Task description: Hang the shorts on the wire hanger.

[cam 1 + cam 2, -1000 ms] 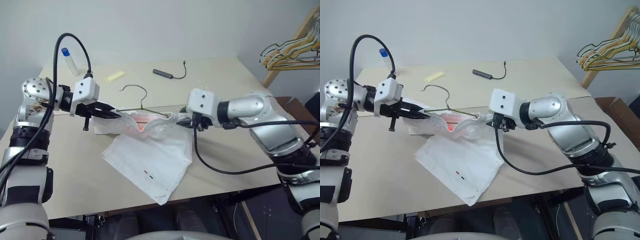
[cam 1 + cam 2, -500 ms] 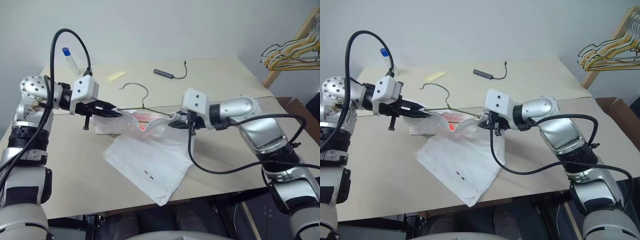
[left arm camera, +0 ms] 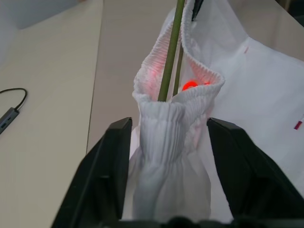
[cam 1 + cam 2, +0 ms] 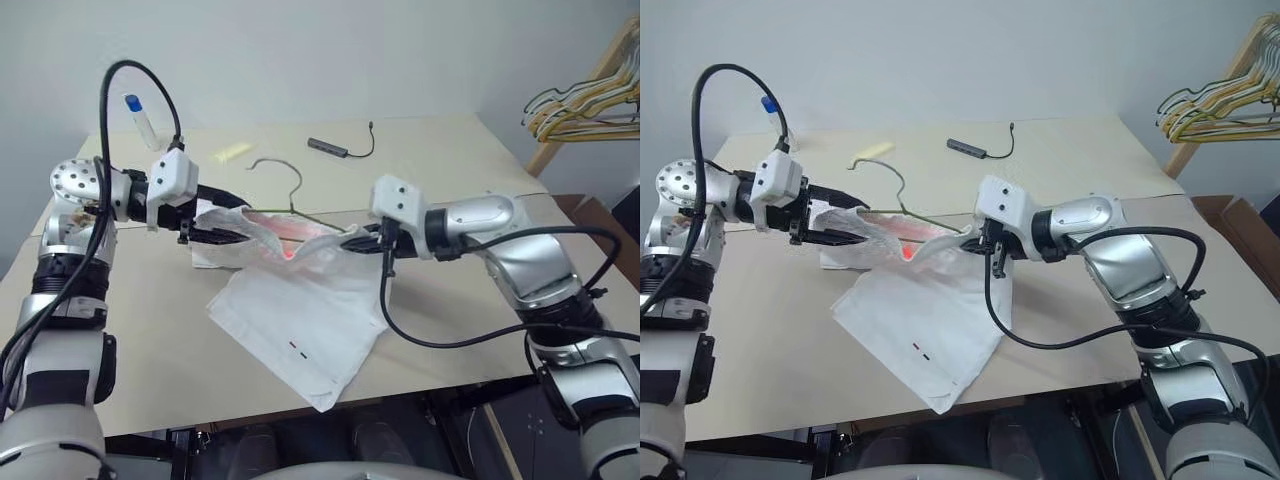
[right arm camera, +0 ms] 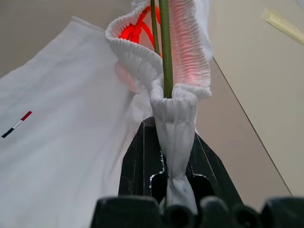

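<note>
Shorts (image 4: 300, 310) stretched along the hanger (image 4: 300, 205)

Right end effector (image 5: 173, 178) pinches the waistband; left end effector (image 3: 168, 161) gapes around its bunched end.

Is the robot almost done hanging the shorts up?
Partly. Done: the wire hanger already runs inside the waistband of the shorts, its hook poking out. In hand: the right hand is pinching one bunched end of the waistband, while the left hand is open with the other end between its fingers. Left: the legs lie on the table, so it's probably not finished.

blue-capped tube (image 4: 140, 121), yellow strip (image 4: 231, 152), black cable (image 4: 340, 147)
</note>
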### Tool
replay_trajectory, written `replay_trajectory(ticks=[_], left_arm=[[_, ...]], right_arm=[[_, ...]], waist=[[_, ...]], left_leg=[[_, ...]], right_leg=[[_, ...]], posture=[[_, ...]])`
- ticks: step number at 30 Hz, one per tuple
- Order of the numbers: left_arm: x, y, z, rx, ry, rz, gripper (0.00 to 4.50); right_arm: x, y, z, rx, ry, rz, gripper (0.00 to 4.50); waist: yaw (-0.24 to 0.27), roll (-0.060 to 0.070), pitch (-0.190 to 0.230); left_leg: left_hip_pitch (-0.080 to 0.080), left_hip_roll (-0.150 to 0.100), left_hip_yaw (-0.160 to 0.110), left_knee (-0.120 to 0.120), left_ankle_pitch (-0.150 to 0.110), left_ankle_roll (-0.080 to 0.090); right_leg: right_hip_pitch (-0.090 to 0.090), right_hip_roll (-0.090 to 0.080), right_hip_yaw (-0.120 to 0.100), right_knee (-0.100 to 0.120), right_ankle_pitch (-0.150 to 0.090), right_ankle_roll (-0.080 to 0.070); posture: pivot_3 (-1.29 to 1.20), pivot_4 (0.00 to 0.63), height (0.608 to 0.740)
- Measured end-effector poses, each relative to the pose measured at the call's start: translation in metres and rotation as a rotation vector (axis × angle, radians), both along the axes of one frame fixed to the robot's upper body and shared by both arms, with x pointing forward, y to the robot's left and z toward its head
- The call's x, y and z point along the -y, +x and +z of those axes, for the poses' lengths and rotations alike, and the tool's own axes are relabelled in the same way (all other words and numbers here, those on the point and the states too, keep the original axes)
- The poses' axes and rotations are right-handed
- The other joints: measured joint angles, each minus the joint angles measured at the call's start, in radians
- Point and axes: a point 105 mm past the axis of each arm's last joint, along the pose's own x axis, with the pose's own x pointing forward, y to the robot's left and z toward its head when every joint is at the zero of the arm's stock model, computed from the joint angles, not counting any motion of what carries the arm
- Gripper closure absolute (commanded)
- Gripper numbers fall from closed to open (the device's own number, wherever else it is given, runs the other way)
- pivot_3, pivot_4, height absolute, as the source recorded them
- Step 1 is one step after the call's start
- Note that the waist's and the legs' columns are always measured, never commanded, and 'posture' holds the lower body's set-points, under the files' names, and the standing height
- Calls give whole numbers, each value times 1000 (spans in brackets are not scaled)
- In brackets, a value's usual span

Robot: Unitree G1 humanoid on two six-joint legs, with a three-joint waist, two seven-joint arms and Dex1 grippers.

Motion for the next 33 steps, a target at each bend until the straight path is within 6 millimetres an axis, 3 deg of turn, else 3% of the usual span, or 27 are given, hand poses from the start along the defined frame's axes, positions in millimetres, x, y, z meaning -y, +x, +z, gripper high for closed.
replay_trajectory(ticks=[2,6,8,12,18,24,33], left_arm=[[0,12,15,39,-92,65,30],[-3,31,60,166,-321,191,0],[-6,35,71,200,-399,233,0],[2,38,70,179,-530,254,0],[19,15,47,86,-569,172,0],[41,-3,52,50,-628,93,0],[64,-7,57,18,-747,61,0]], right_arm=[[7,2,-3,-25,15,-55,4470],[31,12,-5,-62,62,-250,4470],[45,14,-5,-76,80,-347,4470],[80,15,-7,-97,97,-583,4470],[160,2,-2,-159,121,-1010,4470],[227,-18,13,-129,87,-1336,4470],[300,-31,23,3,18,-1783,4470]], waist=[[0,0,0],[-2,0,0],[-4,0,0],[-10,0,0],[-45,0,-1],[-98,3,-2],[-167,13,-9]], left_leg=[[0,0,0,1,0,0],[0,0,0,1,0,0],[0,0,-1,1,0,0],[0,-1,-1,1,0,0],[0,-1,-1,1,0,0],[1,-1,-2,1,0,0],[3,-2,-1,-2,0,0]], right_leg=[[0,0,0,0,0,0],[0,0,0,0,0,0],[0,0,0,0,0,0],[0,-1,0,1,0,0],[0,-2,1,1,0,0],[3,-2,2,0,0,0],[3,-2,5,-1,0,0]], posture=[[-94,0,740],[-125,0,740],[-141,0,740],[-187,0,740],[-236,0,740],[-257,0,740],[-260,0,740]])
